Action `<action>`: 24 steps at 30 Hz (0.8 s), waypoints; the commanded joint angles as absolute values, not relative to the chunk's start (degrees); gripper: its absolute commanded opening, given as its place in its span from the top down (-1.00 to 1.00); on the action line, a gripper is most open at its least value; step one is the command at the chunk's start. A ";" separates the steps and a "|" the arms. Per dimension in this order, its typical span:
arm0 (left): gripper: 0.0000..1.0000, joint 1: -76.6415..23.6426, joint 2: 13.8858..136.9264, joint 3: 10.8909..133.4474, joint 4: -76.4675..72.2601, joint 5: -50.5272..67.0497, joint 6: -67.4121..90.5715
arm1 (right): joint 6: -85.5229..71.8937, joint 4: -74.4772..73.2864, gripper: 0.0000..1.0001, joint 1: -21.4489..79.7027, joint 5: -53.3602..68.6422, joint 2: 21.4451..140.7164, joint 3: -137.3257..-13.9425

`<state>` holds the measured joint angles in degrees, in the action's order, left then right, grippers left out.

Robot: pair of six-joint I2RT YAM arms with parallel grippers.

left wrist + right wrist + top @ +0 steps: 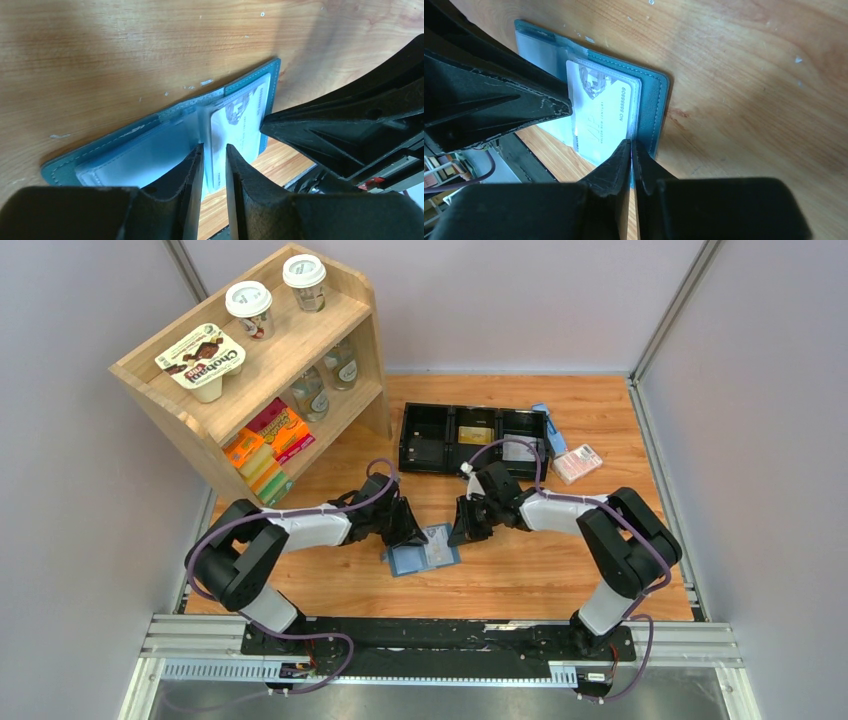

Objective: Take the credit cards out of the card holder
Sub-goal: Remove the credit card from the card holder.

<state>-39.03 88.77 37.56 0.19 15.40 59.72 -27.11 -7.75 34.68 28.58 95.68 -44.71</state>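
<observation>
The teal card holder (pixel 412 560) lies open on the wooden table between my two grippers. It also shows in the left wrist view (pixel 125 150) and the right wrist view (pixel 655 95). A pale credit card (pixel 604 110) with printed text sits in its clear pocket and also shows in the left wrist view (pixel 245 120). No black card is visible. My left gripper (pixel 214 150) is narrowly open, its tips astride the card's inner edge near the fold. My right gripper (pixel 631 145) is shut on the holder's outer pocket edge. In the top view the left gripper (pixel 408 530) and right gripper (pixel 462 530) flank the holder.
A long black three-compartment tray (pixel 450 438) stands behind, with a gold card (pixel 475 434) and a whitish card (pixel 517 449) in it. A pink-white packet (pixel 577 462) lies to its right. A wooden shelf (pixel 250 370) with cups and boxes stands at the back left.
</observation>
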 commanded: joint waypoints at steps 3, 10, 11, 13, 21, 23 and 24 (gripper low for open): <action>0.37 -39.29 90.44 37.09 -3.43 16.52 61.43 | -29.44 -2.55 0.78 34.80 30.76 96.85 -42.63; 0.39 -39.29 90.18 36.65 -5.45 17.49 61.17 | -30.15 -1.93 0.78 34.72 30.94 96.85 -42.36; 0.40 -39.29 89.57 36.30 -6.41 17.49 61.17 | -30.32 -1.93 0.78 34.72 30.85 97.03 -42.28; 0.43 -39.29 88.60 35.17 -8.60 17.66 61.35 | -30.67 -1.50 0.78 34.72 30.85 97.29 -42.01; 0.52 -39.29 85.52 30.77 -20.47 19.42 63.28 | -31.64 -0.62 0.78 34.72 30.68 98.35 -41.31; 0.55 -39.29 84.56 30.06 -21.96 19.34 63.46 | -31.82 -0.53 0.78 34.72 30.59 98.52 -41.22; 0.55 -39.29 84.20 29.71 -22.41 19.42 63.72 | -31.90 -0.53 0.78 34.72 30.59 98.61 -41.22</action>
<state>-38.96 87.44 30.48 -13.85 17.47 62.33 -31.42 -2.31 34.00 31.66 96.62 -42.26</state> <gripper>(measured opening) 0.234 0.112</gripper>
